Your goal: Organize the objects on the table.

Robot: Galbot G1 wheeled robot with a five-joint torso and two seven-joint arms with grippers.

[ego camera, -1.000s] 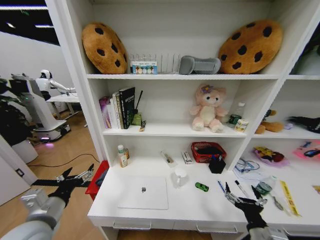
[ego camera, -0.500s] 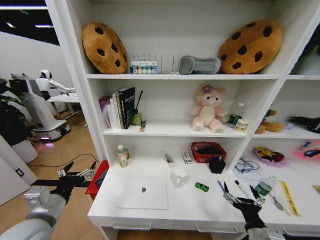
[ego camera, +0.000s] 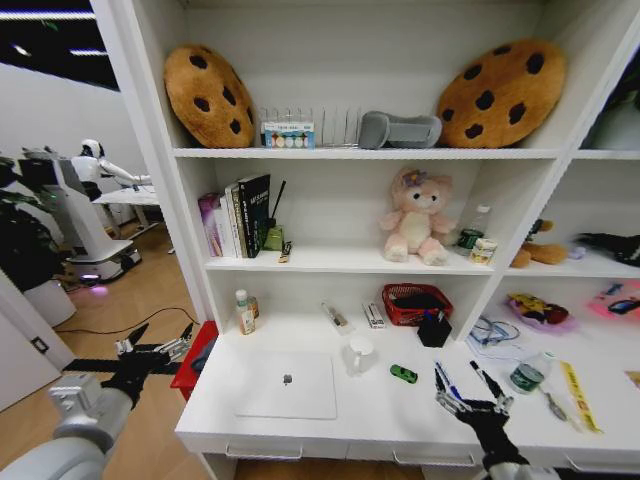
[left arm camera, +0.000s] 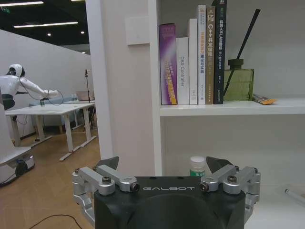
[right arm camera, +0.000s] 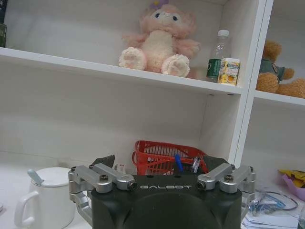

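The white tabletop (ego camera: 380, 410) fills the lower middle of the head view. On it lie a silver laptop (ego camera: 287, 385) at lower left, a white mug (ego camera: 359, 353), a green toy car (ego camera: 403, 374), a red basket (ego camera: 416, 302) farther back, and pens (ego camera: 443, 378) at the right.

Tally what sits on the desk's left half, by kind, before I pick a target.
Laptop: 1
White mug: 1
Green toy car: 1
Small bottle: 1
Red basket: 1
Small white box: 1
Slim packaged item: 1
Total: 7
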